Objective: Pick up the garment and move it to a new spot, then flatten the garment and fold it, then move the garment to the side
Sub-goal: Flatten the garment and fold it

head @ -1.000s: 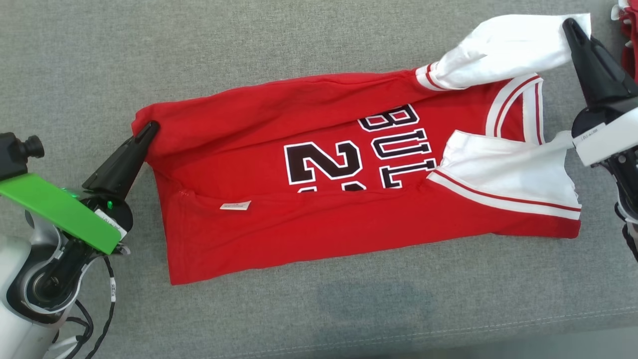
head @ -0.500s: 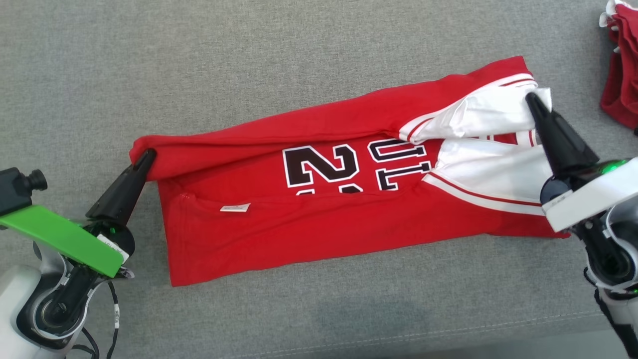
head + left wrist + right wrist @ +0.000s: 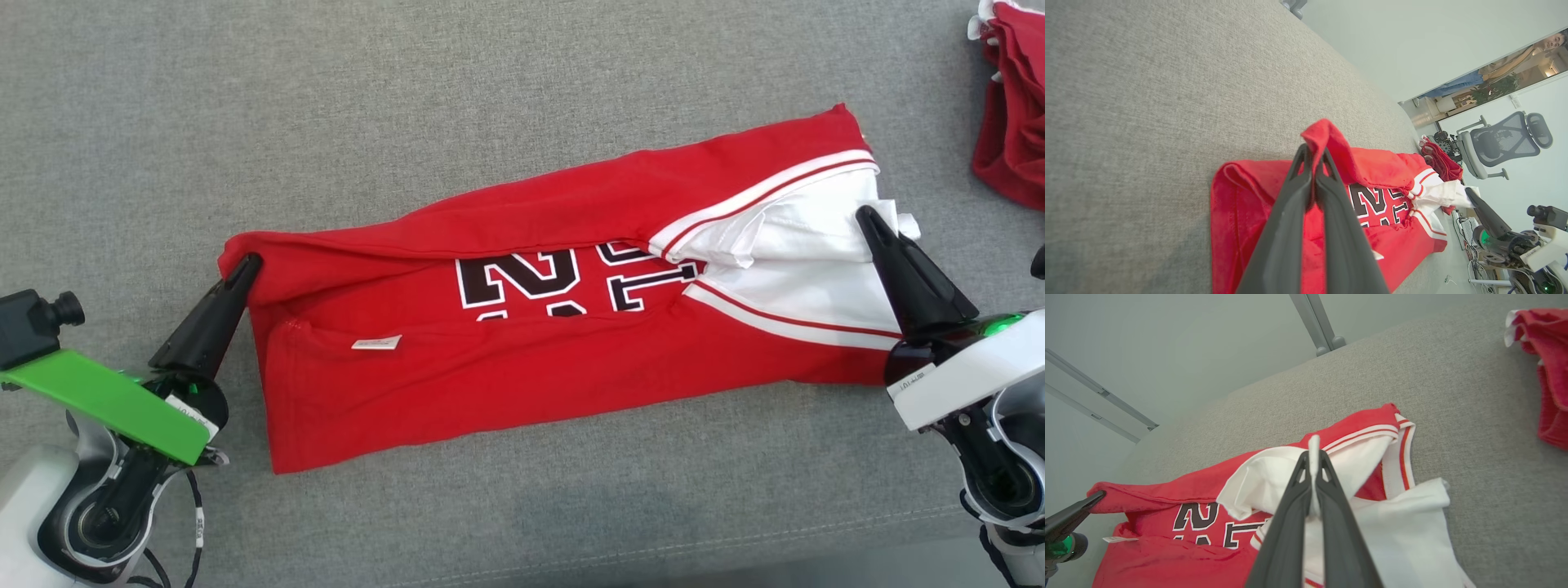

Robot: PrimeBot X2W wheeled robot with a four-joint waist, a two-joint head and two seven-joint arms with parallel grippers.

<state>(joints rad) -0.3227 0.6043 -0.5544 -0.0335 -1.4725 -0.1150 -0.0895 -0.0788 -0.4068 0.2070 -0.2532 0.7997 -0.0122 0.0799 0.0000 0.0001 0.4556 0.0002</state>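
Now the red jersey lies half-folded on the grey cushion; left end effector pinches its hem corner, right end effector its white sleeve. Lower both together, edge taut.

Grey fabric surface, pale room
Beyond the surface's edges: a plain pale wall, a grey metal post, a mesh office chair.
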